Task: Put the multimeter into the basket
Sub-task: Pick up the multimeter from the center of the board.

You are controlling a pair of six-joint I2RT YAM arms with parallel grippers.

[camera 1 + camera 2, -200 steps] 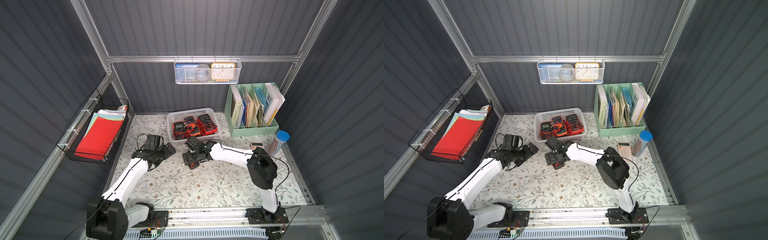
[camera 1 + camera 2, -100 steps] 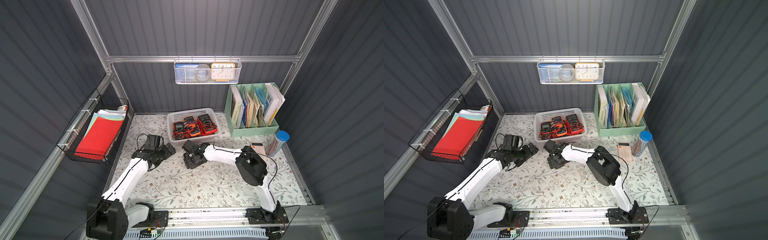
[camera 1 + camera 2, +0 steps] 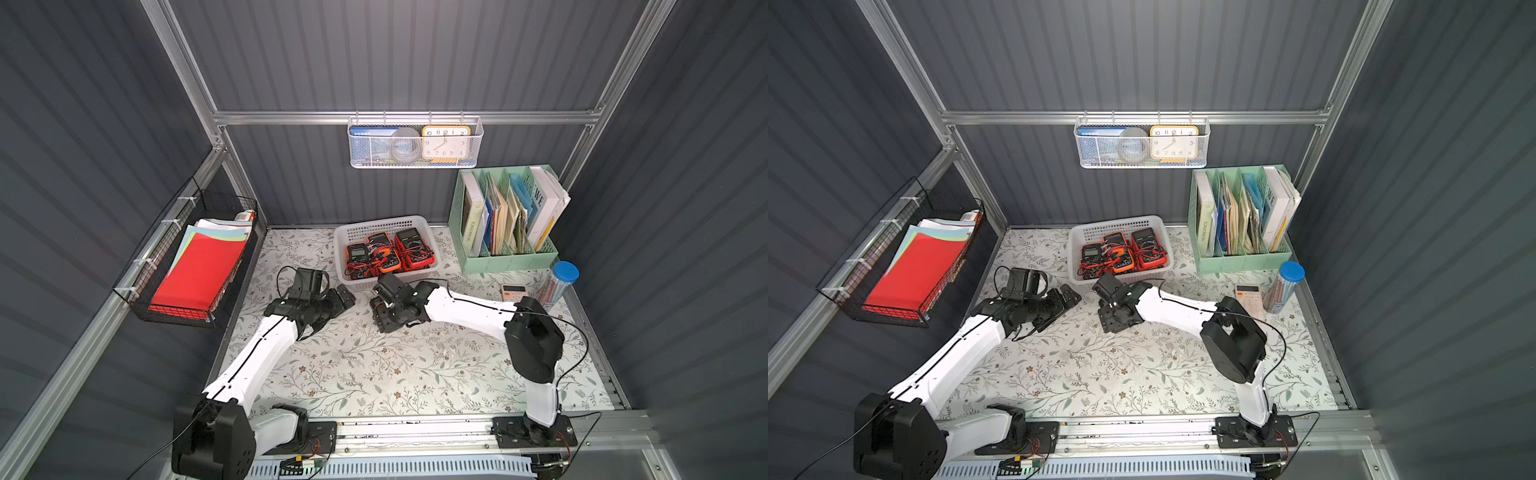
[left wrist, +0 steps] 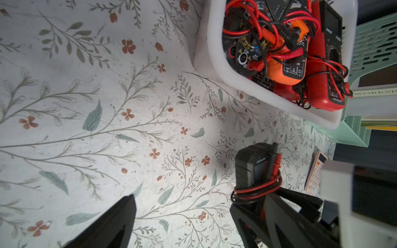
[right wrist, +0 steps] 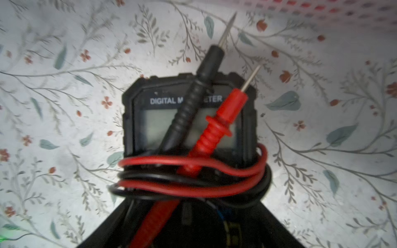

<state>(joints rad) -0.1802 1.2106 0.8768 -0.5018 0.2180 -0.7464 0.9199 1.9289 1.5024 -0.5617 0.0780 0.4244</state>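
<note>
Gripping the multimeter [image 5: 189, 120] with the right gripper [image 3: 384, 318] — jaws closed on its lower body, screen end sticking out past the tips, leads [image 5: 193, 167] wound round it. Not in the basket [image 3: 340, 257]: just short of its near wall, ahead of those jaws. Holding nothing in the left gripper [image 3: 338, 301] — jaws apart, alongside.

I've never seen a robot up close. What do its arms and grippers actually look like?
The left arm and right arm have white shells on their long links, with bulky black joints and bases. Thin black cables loop along both. The left gripper and right gripper are all black, with tapered fingers. No readable markings show.
</note>
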